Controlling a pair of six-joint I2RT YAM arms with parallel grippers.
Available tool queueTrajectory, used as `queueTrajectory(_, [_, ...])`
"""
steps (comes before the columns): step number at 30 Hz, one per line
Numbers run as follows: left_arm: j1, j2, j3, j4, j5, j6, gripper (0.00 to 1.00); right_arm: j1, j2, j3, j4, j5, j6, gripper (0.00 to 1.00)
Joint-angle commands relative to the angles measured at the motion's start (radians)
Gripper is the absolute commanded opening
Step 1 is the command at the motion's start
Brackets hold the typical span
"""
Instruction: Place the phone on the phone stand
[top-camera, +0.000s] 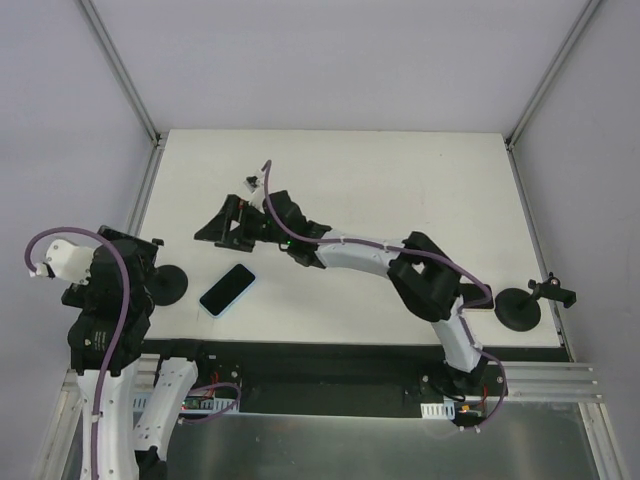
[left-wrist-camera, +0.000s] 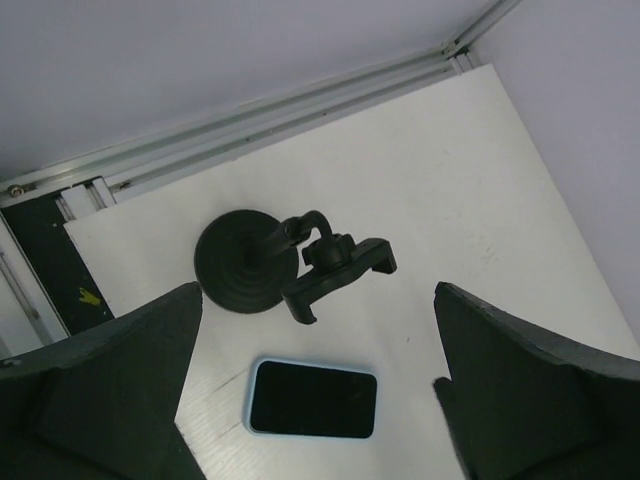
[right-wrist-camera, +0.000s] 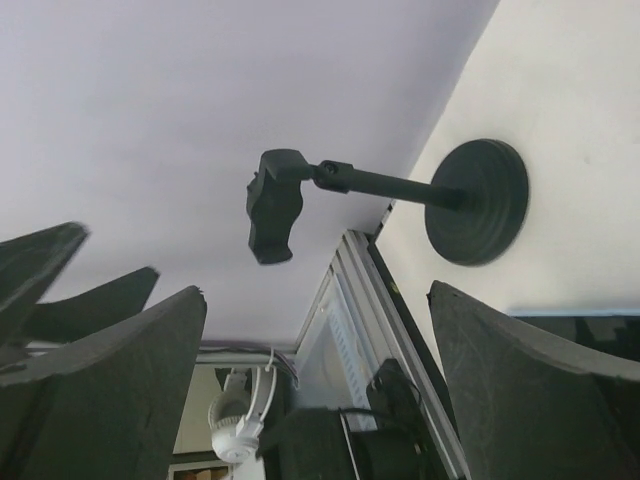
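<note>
The phone (top-camera: 228, 290), black screen in a light blue case, lies flat on the white table near its front left. A black phone stand (top-camera: 168, 284) with a round base stands just left of it, partly hidden by my left arm. In the left wrist view the phone (left-wrist-camera: 312, 400) lies just below the stand (left-wrist-camera: 245, 262) and its clamp (left-wrist-camera: 335, 270). My left gripper (top-camera: 148, 266) (left-wrist-camera: 315, 300) is open, empty and held high above both. My right gripper (top-camera: 217, 228) (right-wrist-camera: 315, 300) is open, empty, behind the phone, facing the stand (right-wrist-camera: 478, 200).
A second black stand (top-camera: 520, 305) with a clamp arm stands at the table's right front edge. Metal rails (top-camera: 148, 190) run along the table's sides. My right arm (top-camera: 370, 255) stretches across the table's middle.
</note>
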Motion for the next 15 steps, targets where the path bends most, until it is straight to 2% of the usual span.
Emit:
queueTrajectory(1, [-0.005,-0.017,0.112,-0.011,-0.107,0.06,0.99,0.081,0.105,0.209,0.095,0.064,0.04,0.96])
queueTrajectory(5, [-0.028,-0.029,0.157,-0.01,-0.137,0.096,0.99,0.117,0.29,0.495,-0.016,0.064,0.043,0.96])
queueTrajectory(8, [-0.042,-0.048,0.163,-0.011,-0.136,0.119,0.99,0.138,0.388,0.645,-0.091,0.061,0.04,0.96])
queueTrajectory(15, [-0.068,-0.083,0.164,-0.008,-0.119,0.131,0.99,0.169,0.473,0.76,-0.162,0.104,0.048,0.98])
